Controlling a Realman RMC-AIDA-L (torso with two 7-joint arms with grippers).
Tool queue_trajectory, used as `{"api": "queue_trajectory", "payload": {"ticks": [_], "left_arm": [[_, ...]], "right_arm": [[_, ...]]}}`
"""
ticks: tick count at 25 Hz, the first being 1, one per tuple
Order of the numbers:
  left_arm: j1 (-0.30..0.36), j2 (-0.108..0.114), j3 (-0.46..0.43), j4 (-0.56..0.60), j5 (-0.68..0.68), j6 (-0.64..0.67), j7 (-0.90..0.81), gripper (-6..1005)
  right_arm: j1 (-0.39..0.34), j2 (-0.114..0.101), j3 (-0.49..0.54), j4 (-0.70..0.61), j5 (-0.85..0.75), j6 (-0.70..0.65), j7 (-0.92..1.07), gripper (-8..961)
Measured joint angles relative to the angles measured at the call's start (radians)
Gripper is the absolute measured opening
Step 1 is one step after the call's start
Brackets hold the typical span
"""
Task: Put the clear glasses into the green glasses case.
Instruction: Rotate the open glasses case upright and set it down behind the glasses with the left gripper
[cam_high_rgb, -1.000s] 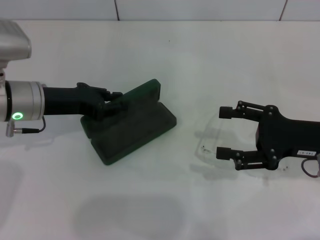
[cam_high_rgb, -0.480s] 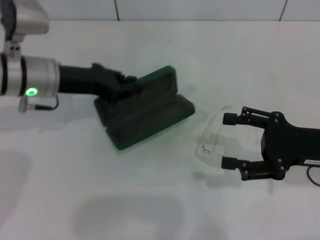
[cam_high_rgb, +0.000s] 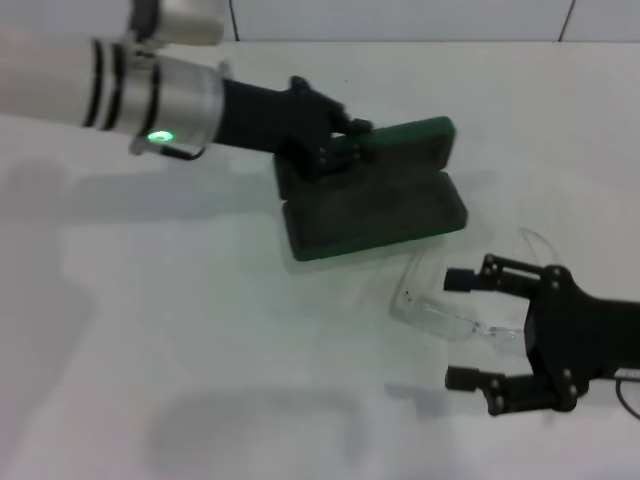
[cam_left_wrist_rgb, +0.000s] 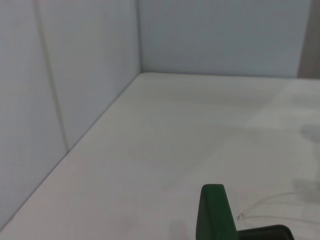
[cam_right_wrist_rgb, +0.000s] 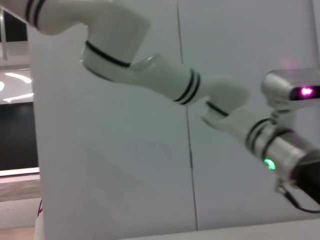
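Since 1 s ago the green glasses case (cam_high_rgb: 375, 200) has shifted from centre-left to upper centre-right of the head view, carried w/ the left gripper (cam_high_rgb: 340, 145), which is clamped on the lid's left end. Case is open, lid tilted up at the back, dark lining showing, base held above the white table (cam_high_rgb: 200, 350). Right gripper (cam_high_rgb: 462, 330) has shifted to the lower right, fingers spread wide, nothing between them. Clear glasses (cam_high_rgb: 450, 300) lie on the table just below-right of the case, partly under the right gripper's upper finger; can't tell if touching. Left wrist view shows the lid edge and, faintly, the glasses.
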Motion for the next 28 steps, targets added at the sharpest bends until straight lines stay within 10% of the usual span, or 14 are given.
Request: {"api": "queue_trajectory", "payload": {"ticks": [12,28], "left_arm": [[-0.113,0.007,0.000,0.038,0.035,-0.102,0.066,211],[-0.077,0.033,0.000,0.048,0.099,-0.186,0.123,210]], "right_arm": [[-0.024,0.017,-0.001,0.009,-0.024,0.003,-0.067,848],[-0.015,0.026,-0.026,0.009,-0.025,0.005,-0.081,847]]}}
